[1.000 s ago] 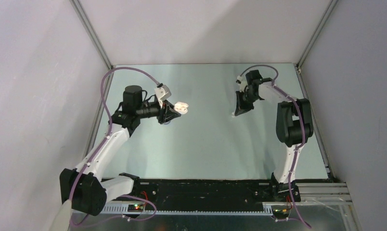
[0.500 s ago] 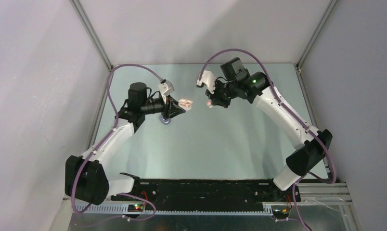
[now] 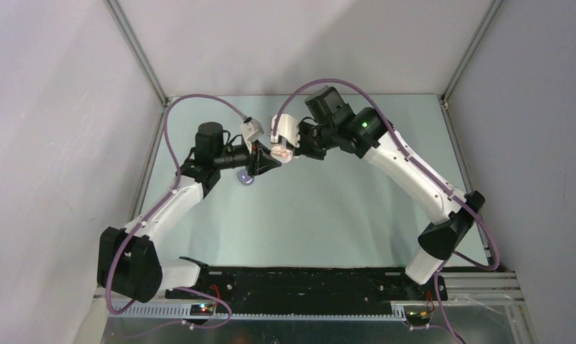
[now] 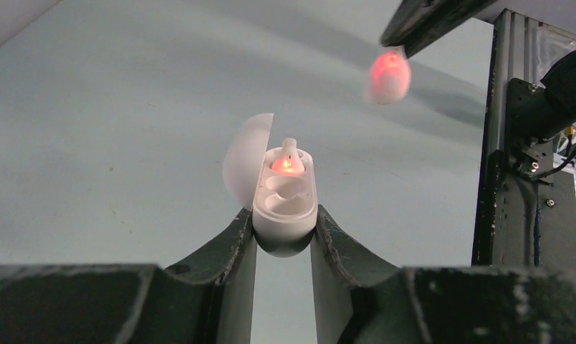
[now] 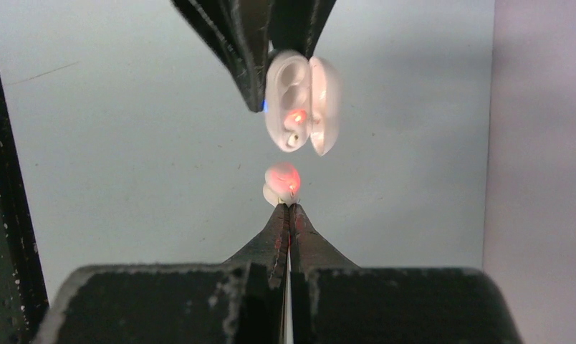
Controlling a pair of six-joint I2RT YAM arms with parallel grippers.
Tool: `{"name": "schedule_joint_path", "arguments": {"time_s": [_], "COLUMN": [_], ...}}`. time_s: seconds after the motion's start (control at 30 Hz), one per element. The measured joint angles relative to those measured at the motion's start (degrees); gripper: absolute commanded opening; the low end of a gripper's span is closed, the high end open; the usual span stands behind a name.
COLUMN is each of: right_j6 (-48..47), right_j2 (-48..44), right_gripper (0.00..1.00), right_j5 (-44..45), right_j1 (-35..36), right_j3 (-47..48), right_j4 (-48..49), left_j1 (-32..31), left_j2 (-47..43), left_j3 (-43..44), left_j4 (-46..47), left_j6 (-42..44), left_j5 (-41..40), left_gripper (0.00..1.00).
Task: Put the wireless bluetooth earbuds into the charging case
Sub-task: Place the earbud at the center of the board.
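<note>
Top: your left claw (image 3: pixel 273 159) and right claw (image 3: pixel 289 150) are tip to tip over the table (image 3: pixel 306 229), far of middle.

Left wrist: left claw clamps the open case (image 4: pixel 285 211). One earbud (image 4: pixel 286 162) is seated at its far end, and the near slot (image 4: pixel 285 188) is empty.

Right wrist: right claw pinches the second earbud (image 5: pixel 282 178) just short of the case, not touching.

Roughly half done; one left to seat.

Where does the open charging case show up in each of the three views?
Top external: charging case just above the middle of the frame.
Left wrist: centre, lid open, gripped by the left end effector.
Right wrist: top centre.
Shared landmark: the red-glowing earbud in the right end effector, clear in both wrist views only.
</note>
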Motion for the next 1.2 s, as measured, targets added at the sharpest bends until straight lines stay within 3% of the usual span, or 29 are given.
{"name": "schedule_joint_path", "arguments": {"time_s": [0.2,1.2], "right_j6": [1.07,2.82], "right_j2": [4.11,3.67], "right_gripper": [0.00,0.00], "right_j5": [0.02,-1.99], "right_j1": [-0.04,-0.04], "right_j3": [4.46,3.17], "right_j4": [-0.13,1.86], "left_j1": [-0.22,-0.24], "left_j2": [-0.11,-1.64], "left_j3": [0.00,0.02], "left_j4": [0.66,-0.96], "left_j6": [0.00,3.08], "left_j5": [0.55,2.47], "left_gripper": [0.00,0.00]}}
